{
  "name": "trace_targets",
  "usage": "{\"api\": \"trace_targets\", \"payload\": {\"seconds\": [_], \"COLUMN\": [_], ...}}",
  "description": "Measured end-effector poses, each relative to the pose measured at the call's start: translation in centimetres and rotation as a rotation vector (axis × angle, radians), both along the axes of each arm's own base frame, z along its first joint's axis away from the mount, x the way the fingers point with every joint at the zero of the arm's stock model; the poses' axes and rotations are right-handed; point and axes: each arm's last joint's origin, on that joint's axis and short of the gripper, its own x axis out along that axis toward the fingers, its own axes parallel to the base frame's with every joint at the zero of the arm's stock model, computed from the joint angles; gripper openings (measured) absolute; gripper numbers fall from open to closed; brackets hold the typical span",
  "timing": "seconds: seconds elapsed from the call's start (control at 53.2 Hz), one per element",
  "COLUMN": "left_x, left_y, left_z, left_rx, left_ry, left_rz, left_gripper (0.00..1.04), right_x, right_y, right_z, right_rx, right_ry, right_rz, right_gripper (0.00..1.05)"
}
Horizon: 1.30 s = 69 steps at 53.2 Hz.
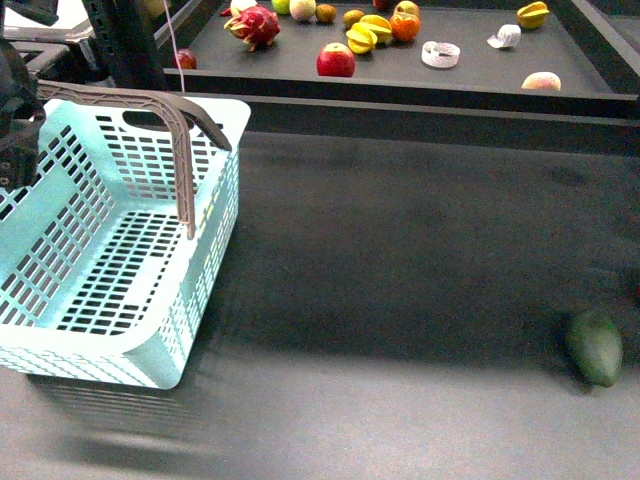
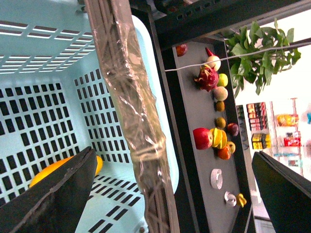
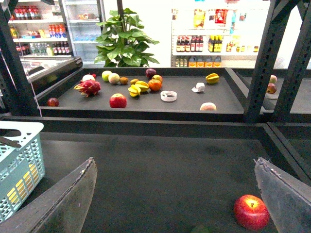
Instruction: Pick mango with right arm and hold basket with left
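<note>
Front view: light-blue basket (image 1: 110, 250) sits on the dark tabletop (image 1: 400, 260) at the left, tilted, 1 grey-brown handle (image 1: 180, 140) swung up over it; its inside looks bare from here. Left wrist view fills that gap: the mango (image 2: 48, 170), yellow-orange, lies inside the basket (image 2: 43, 82) on the slotted floor, partly hidden behind 1 dark finger (image 2: 53, 194) of the left claw (image 2: 170, 194). That view also shows the handle (image 2: 131, 107) wrapped in clear plastic film, running between the 2 widely spread fingers; claw is released, nothing pinched, and whether a finger touches the handle is unclear. In the front view only a dark bit of the left arm shows at the left edge beside the basket rim. Right claw (image 3: 180, 194) appears only in the right wrist view: fingers spread wide, released, holding nothing, over bare tabletop. Same view shows a red apple (image 3: 251, 212) near 1 finger. Front view shows a dark green fruit (image 1: 595, 347) on the tabletop at far right, well apart from the basket. A raised tray (image 1: 480, 75) behind holds assorted fruit, including a dragon fruit (image 1: 253, 25).
</note>
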Motion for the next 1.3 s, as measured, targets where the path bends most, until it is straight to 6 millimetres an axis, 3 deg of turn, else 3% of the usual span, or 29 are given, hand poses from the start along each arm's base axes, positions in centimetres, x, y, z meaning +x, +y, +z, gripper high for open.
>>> {"api": "trace_targets", "payload": {"seconds": [0.263,0.527,0.865,0.959,1.034,1.128,1.298], "left_x": [-4.9,-11.7,-12.5,-13.6,-14.9,-16.5,-18.5], "left_y": [3.3,7.1,7.6,7.1,5.9,4.9,3.9], "left_z": [2.0,2.9,2.9,2.7,3.0,3.1,3.1], "left_rx": [0.196,0.282,0.312,0.554,0.816,0.985,1.053], "left_ry": [-0.045,0.013,0.049,-0.091,-0.137,-0.116,-0.097], "left_rz": [0.012,0.114,0.096,-0.279,-0.454,-0.482,-0.498], "left_gripper": [0.99,0.99,0.98,0.81,0.66,0.47,0.14], "right_x": [0.0,0.0,0.0,0.0,0.0,0.0,0.0], "right_y": [0.0,0.0,0.0,0.0,0.0,0.0,0.0], "right_z": [0.0,0.0,0.0,0.0,0.0,0.0,0.0], "right_rx": [0.000,0.000,0.000,0.000,0.000,0.000,0.000], "right_ry": [0.000,0.000,0.000,0.000,0.000,0.000,0.000], "right_rz": [0.000,-0.001,0.000,-0.002,0.000,0.000,-0.002], "right_gripper": [0.97,0.97,0.97,0.97,0.97,0.97,0.97]}}
